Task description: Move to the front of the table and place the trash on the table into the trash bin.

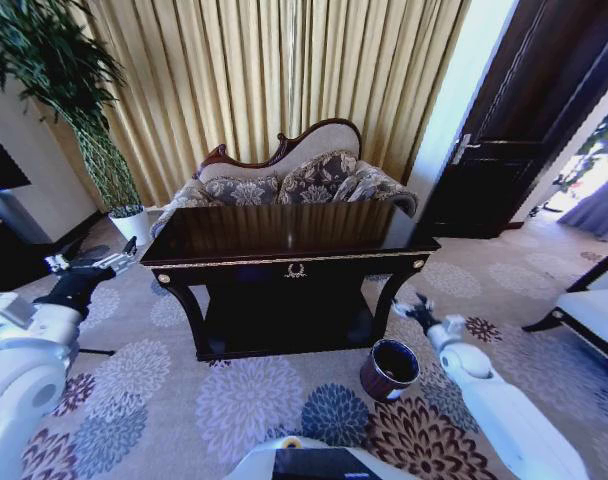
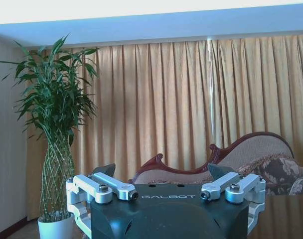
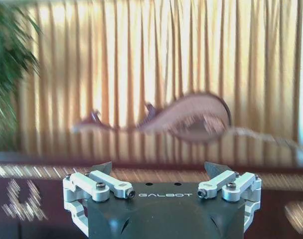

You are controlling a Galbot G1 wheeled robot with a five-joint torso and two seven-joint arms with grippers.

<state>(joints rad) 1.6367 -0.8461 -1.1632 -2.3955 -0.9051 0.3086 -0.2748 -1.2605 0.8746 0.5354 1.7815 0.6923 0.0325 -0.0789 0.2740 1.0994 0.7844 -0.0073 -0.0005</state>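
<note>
Dark glossy wood fills my head view: the desk [image 1: 289, 240] with its gold emblem stands straight ahead of me, a patterned sofa [image 1: 294, 180] just behind its far edge, and I can make out no litter on its reflective top. My left end effector [image 1: 96, 262] hangs raised off the desk's left end with its fingers spread wide and nothing between them, a potted bamboo plant [image 2: 54, 149] beyond it. My right end effector [image 1: 412, 310] sits low by the desk's front right leg, likewise wide open and empty, with the trash bin [image 1: 390, 368] on the floral carpet [image 1: 254, 400] just beside it.
</note>
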